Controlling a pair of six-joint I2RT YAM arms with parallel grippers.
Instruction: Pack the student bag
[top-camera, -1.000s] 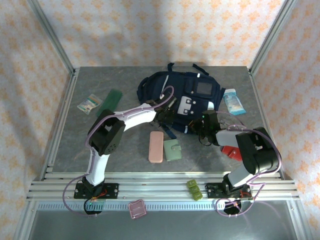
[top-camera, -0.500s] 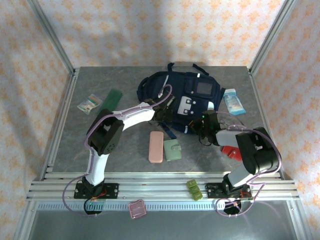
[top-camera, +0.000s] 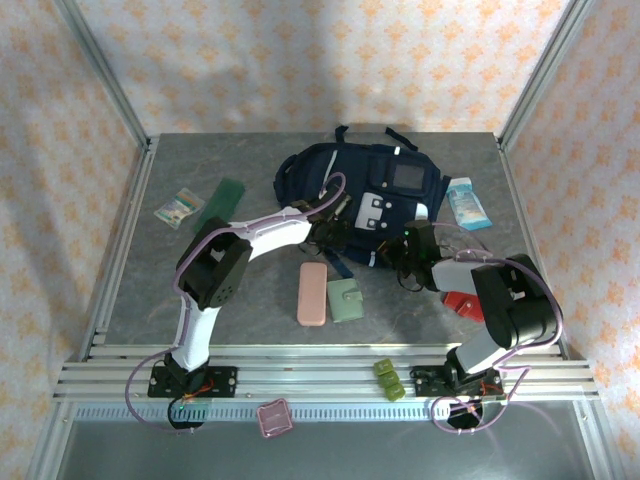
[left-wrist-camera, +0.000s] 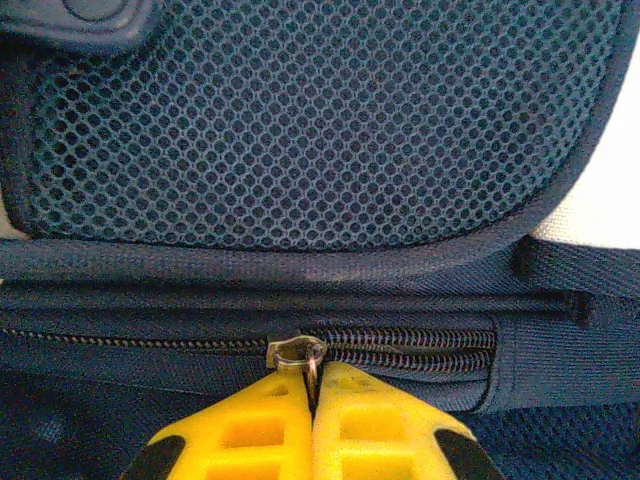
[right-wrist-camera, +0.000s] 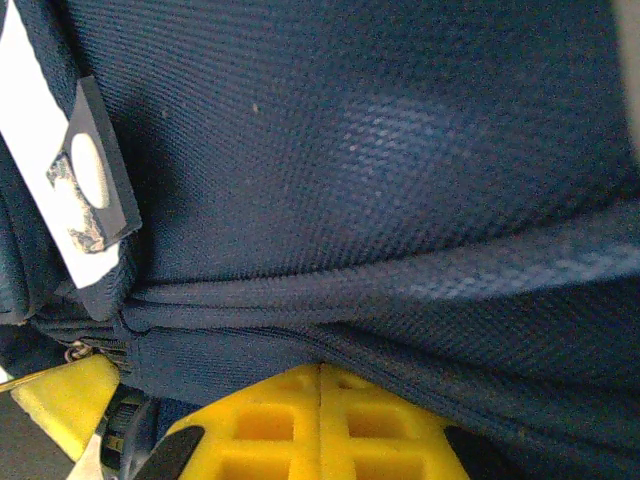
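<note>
Since the student bag (top-camera: 385, 185), lying mid-back on the counter (top-camera: 200, 280), looks soft and floppy, I'd grab hardware. The left gripper (left-wrist-camera: 312, 375) is clenched on the zipper pull (left-wrist-camera: 297, 351), and the right gripper (right-wrist-camera: 320, 378) is clenched shut against fabric.

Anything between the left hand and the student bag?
No gap: left wrist view shows the left hand pinching the zipper pull on the student bag.

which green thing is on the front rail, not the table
The small yellow-green piece by the right arm's base. The pale green wallet and the dark green strip both lie on the grey tabletop.
</note>
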